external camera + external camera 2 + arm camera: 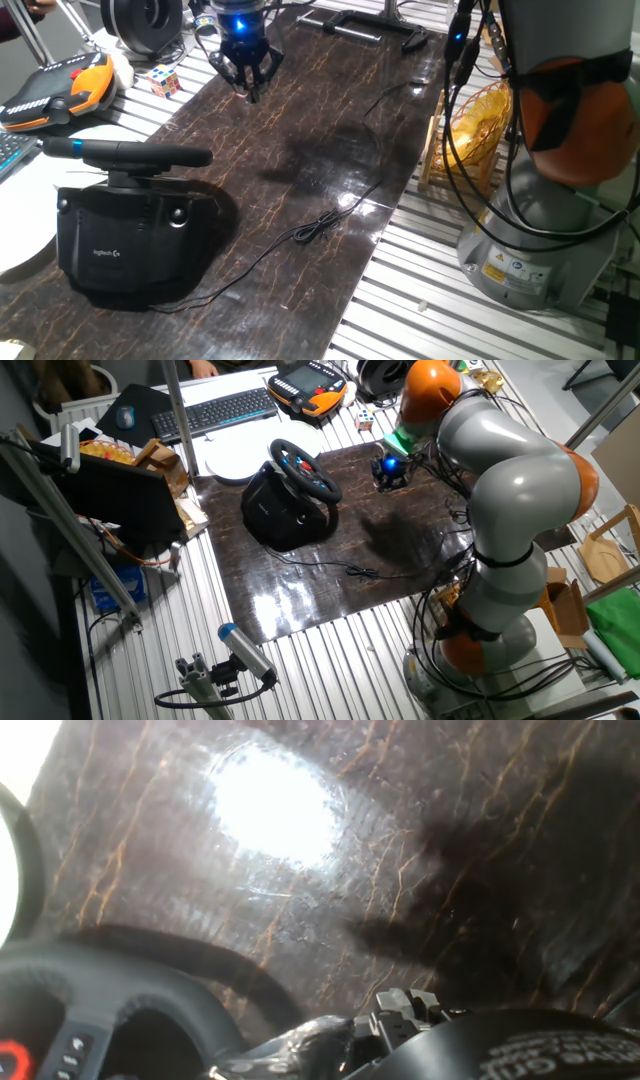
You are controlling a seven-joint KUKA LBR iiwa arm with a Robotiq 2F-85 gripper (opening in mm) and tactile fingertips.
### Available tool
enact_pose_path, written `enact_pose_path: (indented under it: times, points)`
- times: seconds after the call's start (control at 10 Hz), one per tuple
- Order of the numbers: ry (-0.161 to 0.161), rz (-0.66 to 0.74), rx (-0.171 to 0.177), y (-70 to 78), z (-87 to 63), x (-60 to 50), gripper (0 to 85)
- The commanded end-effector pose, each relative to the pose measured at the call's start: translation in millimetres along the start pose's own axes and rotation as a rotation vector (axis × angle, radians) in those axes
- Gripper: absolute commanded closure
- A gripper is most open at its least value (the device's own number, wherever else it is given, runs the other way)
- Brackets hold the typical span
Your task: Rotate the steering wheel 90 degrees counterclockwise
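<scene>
Blocking pincer [400, 1020] tips: blurred housing.

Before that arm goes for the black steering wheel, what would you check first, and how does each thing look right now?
1. Wheel sits upright on its base, rim exposed: ok.
2. Claw is free of the wheel, hanging apart from it above the dark mat: ok.
3. Claw is holding nothing: ok. Its fingers are shut, not spread wide enough for the rim: not ok.
4. Path from claw to wheel over the mat is bare: ok.
5. Thin cable runs from the base across the mat and might snag: not ok.
6. Whether the base is fixed down so it won't slide when the wheel turns: cannot tell.
</scene>
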State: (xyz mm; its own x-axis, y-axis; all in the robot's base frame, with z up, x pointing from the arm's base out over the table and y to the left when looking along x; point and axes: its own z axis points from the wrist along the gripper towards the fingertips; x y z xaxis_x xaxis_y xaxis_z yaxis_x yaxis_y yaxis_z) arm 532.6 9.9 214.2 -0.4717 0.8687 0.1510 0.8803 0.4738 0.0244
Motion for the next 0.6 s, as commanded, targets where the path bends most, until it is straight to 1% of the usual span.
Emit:
enact_pose_path:
  times: [0.0, 0.1, 0.2, 0.3, 0.4, 0.5]
  points:
    - [0.011, 0.056, -0.010, 1.6, 1.9, -0.4, 84.3]
    - [0.025, 0.072, -0.017, 3.9, 4.1, -1.1, 84.3]
    - [0.037, 0.067, -0.009, 7.5, 6.5, -2.2, 84.3]
    - [0.042, 0.067, 0.000, 14.2, 8.9, -2.1, 84.3]
    - [0.046, 0.078, 0.010, 21.6, 12.0, 0.2, 84.3]
    - [0.048, 0.087, 0.015, 24.8, 16.0, 3.3, 84.3]
